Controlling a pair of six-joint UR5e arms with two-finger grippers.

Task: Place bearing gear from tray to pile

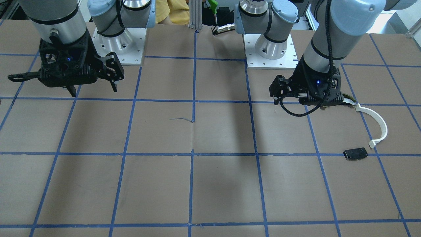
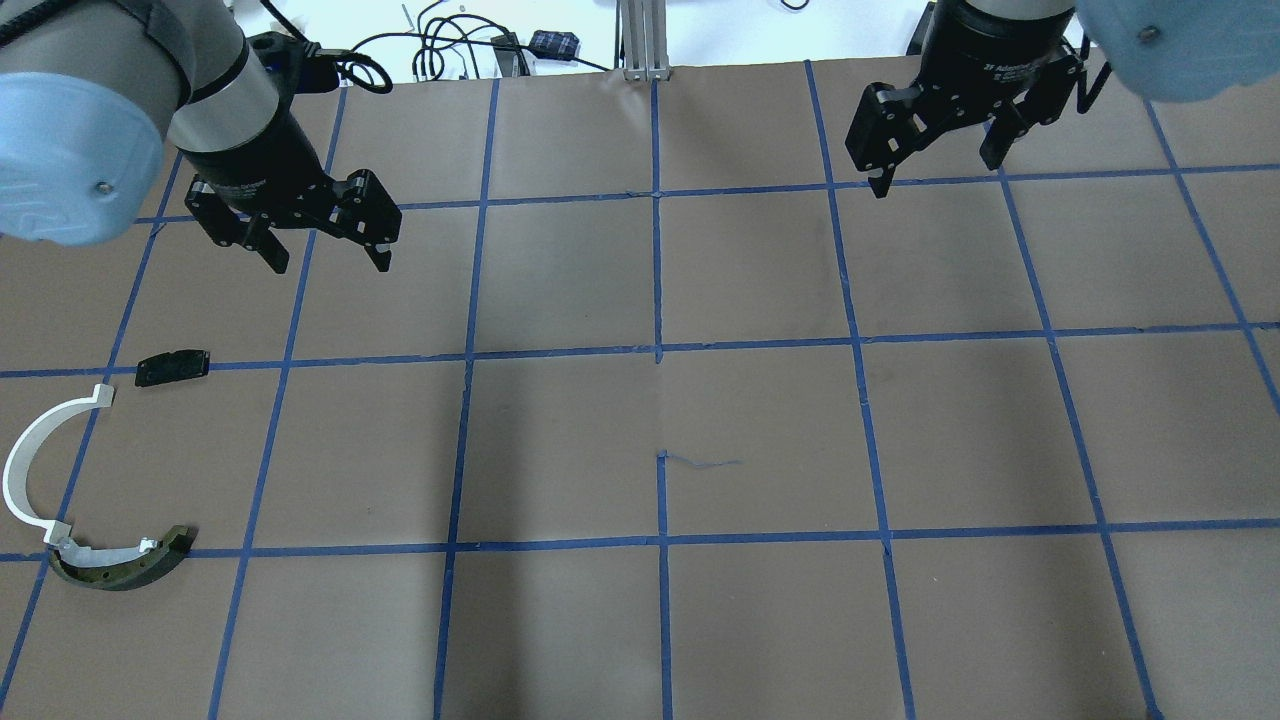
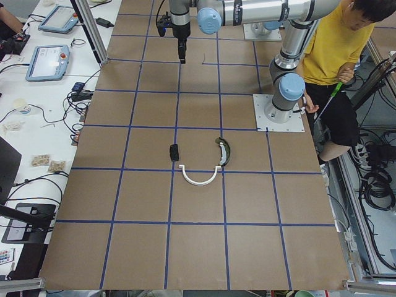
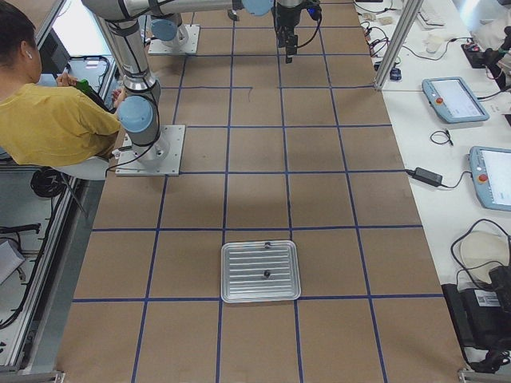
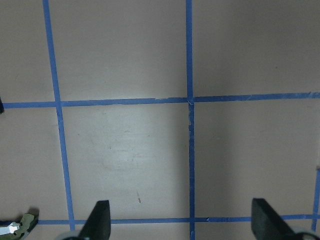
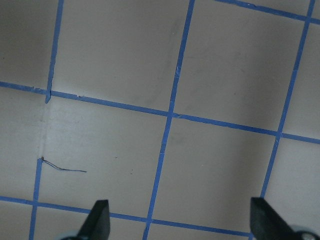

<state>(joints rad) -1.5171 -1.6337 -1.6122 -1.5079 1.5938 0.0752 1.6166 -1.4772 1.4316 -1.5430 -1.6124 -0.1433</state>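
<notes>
The pile lies on the table at my left: a long white curved strip (image 2: pixel 30 470), a dark olive curved piece (image 2: pixel 120 570) and a small black plate (image 2: pixel 172 366). In the front-facing view I see the strip (image 1: pixel 378 125) and the plate (image 1: pixel 355 153). A silver tray (image 4: pixel 239 283) shows only in the exterior right view. Two small dark parts lie on it, one (image 4: pixel 266 274) near its middle; they are too small to name. My left gripper (image 2: pixel 330 262) hangs open and empty above the table to the right of the pile. My right gripper (image 2: pixel 937 175) is open and empty at the far right.
Brown paper with a blue tape grid (image 2: pixel 658 350) covers the table. A person in a yellow shirt (image 3: pixel 334 43) sits behind the robot's bases. Tablets and cables (image 4: pixel 455 100) lie on the white bench past the table's far edge.
</notes>
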